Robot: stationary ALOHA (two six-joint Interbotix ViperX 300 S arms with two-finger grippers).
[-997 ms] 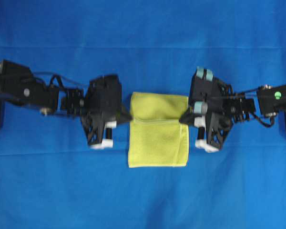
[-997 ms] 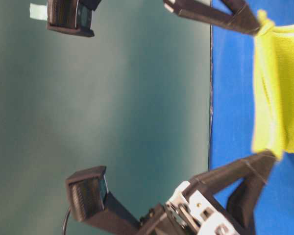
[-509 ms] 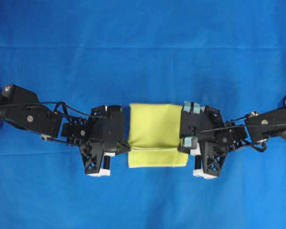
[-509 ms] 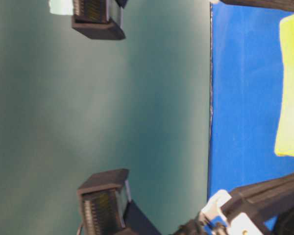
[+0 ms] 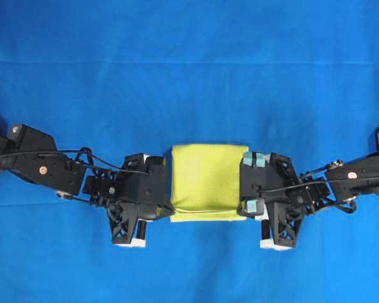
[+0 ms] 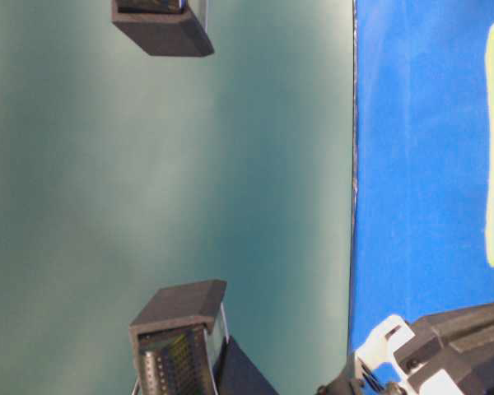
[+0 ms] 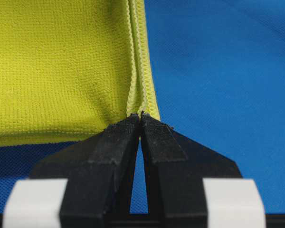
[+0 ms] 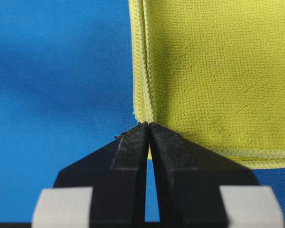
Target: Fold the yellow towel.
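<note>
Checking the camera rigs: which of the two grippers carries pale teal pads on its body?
The right gripper, beside the yellow towel; the left gripper is black and white only.

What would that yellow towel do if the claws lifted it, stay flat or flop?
Probably flop: the yellow towel lies in soft stacked layers that bend at the fold. It looks light, since each claw, left and right, pinches just a corner. Its nubbly weave likely resists slipping.

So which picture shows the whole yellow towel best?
The overhead view: the whole folded yellow towel lies between both arms. Each wrist view shows only one corner at shut jaws; the table-level view catches only a yellow sliver at its right edge.
</note>
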